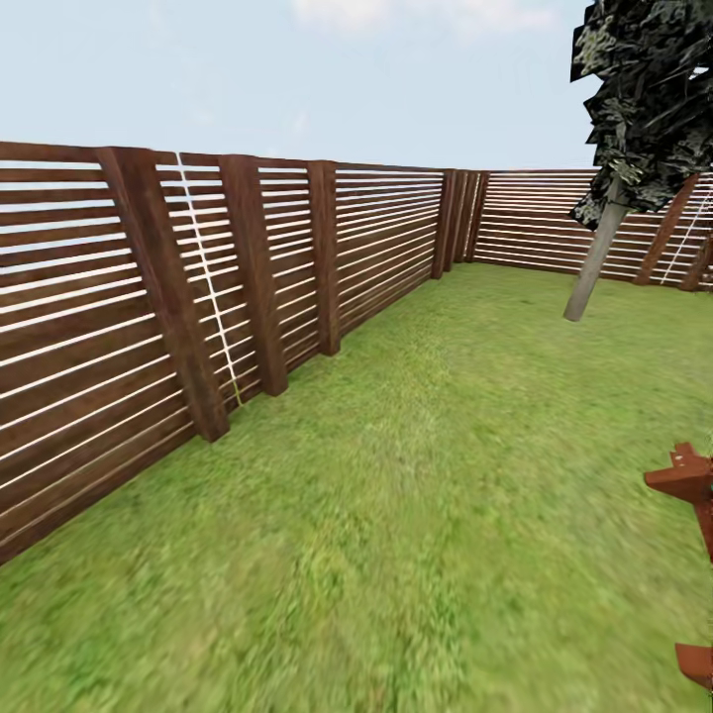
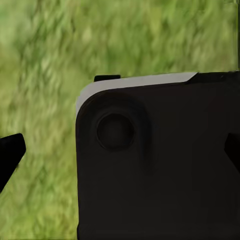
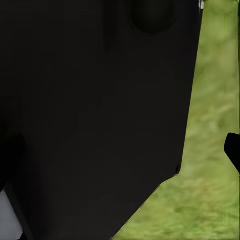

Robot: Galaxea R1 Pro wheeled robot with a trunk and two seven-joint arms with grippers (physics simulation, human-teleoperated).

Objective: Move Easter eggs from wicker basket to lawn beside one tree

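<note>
Rough green lawn [image 1: 416, 475] runs beside the slatted wooden fence [image 1: 149, 317]; a grey-trunked tree [image 1: 594, 262] leans nearby. Jaws' state: can't tell.

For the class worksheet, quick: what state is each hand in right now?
Left hand: open, holding nothing.
Right hand: cannot be told; one fingertip shows against grass.

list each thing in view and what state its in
lawn: flat green grass, a reddish-brown object standing on it at the right edge of view
fence: brown slatted panels, upright, running along the lawn's edge and round the far corner
tree: standing on the lawn near the far fence, grey trunk leaning, dark canopy above
left gripper: fingertips wide apart, open, nothing between them
</note>
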